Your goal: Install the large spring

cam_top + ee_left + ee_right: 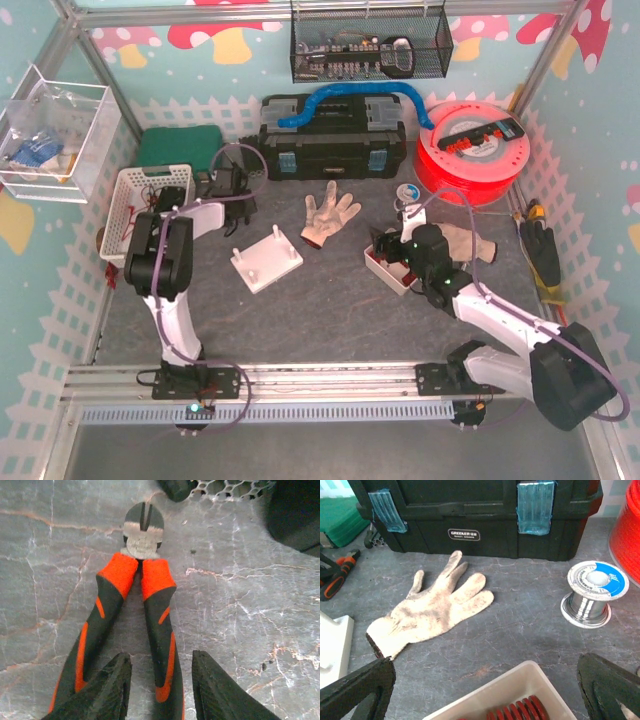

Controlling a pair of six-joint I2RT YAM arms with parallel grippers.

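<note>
— How many spools are counted?
— Two: one red spool [468, 150] and one small wire spool [594, 592].
— What else is counted?
— One toolbox [333, 140], one flat-spread glove [432, 607], one pair of pliers [135, 605], one tray [485, 687]; its red springs [515, 712] cannot be counted.

A glove [328, 215] lies mid-table. From it: toolbox [333, 150] at 12 o'clock, red spool [470, 150] at 2, solder reel [594, 594] at 3, pliers [135, 615] at 9.

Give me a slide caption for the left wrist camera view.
Left gripper, open, straddling one handle of orange pliers lying on the grey table.
</note>
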